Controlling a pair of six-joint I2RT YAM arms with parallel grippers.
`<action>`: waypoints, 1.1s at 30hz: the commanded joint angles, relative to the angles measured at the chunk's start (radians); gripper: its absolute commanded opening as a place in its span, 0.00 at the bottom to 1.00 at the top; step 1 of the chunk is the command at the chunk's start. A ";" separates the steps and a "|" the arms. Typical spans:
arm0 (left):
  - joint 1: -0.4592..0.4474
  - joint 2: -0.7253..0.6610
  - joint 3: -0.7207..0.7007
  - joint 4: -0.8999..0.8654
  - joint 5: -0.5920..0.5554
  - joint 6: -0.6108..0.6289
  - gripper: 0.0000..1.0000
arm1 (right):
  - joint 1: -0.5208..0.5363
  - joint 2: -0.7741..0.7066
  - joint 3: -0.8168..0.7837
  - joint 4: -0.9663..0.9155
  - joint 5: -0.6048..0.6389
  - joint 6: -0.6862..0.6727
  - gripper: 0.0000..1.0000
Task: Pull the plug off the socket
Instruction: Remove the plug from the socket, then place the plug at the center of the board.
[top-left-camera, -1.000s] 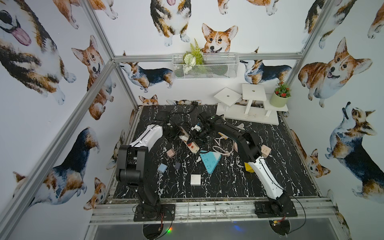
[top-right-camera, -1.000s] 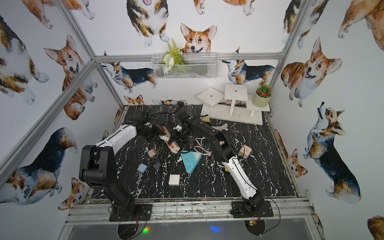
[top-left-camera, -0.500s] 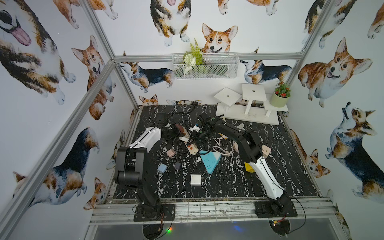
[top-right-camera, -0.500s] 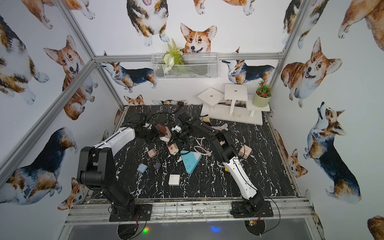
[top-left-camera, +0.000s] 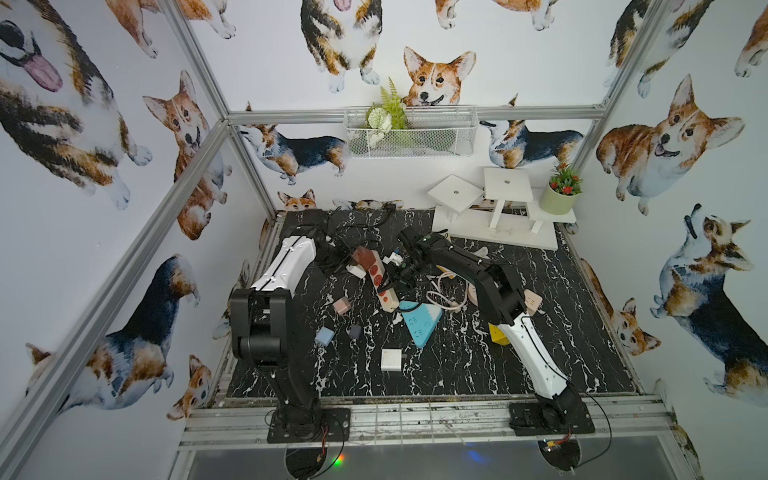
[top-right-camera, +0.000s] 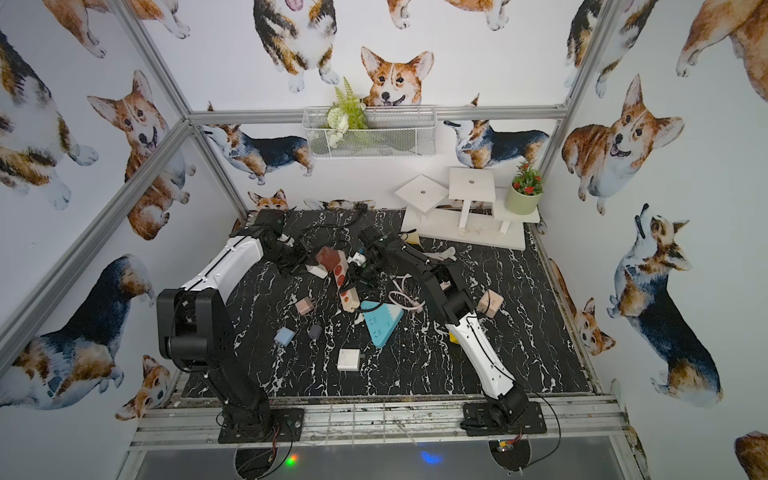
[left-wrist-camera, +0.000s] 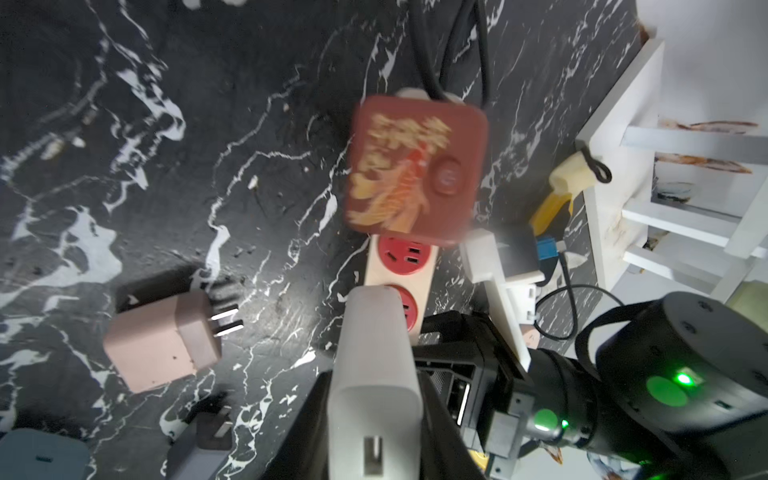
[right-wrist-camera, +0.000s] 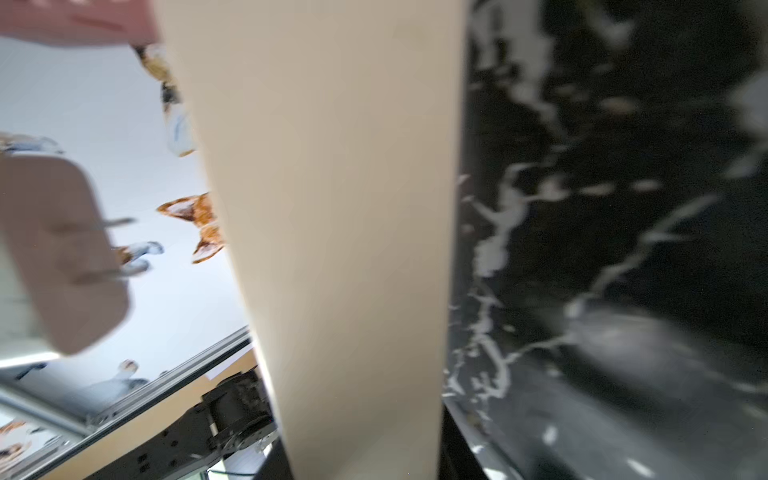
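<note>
The socket strip (top-left-camera: 376, 276) (top-right-camera: 338, 274) is beige with red sockets and a dark red end with a gold pattern (left-wrist-camera: 415, 166). It lies tilted at mid-table, that end raised. My left gripper (top-left-camera: 351, 269) (left-wrist-camera: 374, 395) is shut on a white plug (top-left-camera: 356, 272) (top-right-camera: 316, 271) (left-wrist-camera: 374, 340) just left of the strip. My right gripper (top-left-camera: 392, 284) (top-right-camera: 353, 282) (right-wrist-camera: 361, 449) is shut across the strip's beige body (right-wrist-camera: 332, 208). In the right wrist view a pale plug body (right-wrist-camera: 62, 249) shows two bare prongs, apart from the strip.
Around the strip lie a pink adapter (top-left-camera: 341, 305), a blue triangular strip (top-left-camera: 419, 322), a white square adapter (top-left-camera: 391, 359), small blue (top-left-camera: 324, 336) and grey (top-left-camera: 354, 331) adapters and a coiled white cable (top-left-camera: 446, 291). Black cables (top-left-camera: 357, 228) and a white stand (top-left-camera: 494, 216) lie behind.
My right gripper has closed on the strip. The strip's dark red end has tipped up off the table. My left gripper has kept its hold on the white plug.
</note>
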 joint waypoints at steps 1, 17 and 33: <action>-0.004 -0.009 -0.033 -0.057 -0.019 0.027 0.00 | 0.000 0.015 0.003 -0.199 0.144 0.051 0.00; 0.112 -0.066 -0.086 0.026 -0.024 0.002 0.00 | 0.016 0.006 0.024 -0.020 -0.058 0.115 0.00; 0.338 -0.062 -0.295 0.363 0.031 -0.141 0.05 | 0.025 -0.063 -0.052 0.126 -0.238 0.173 0.00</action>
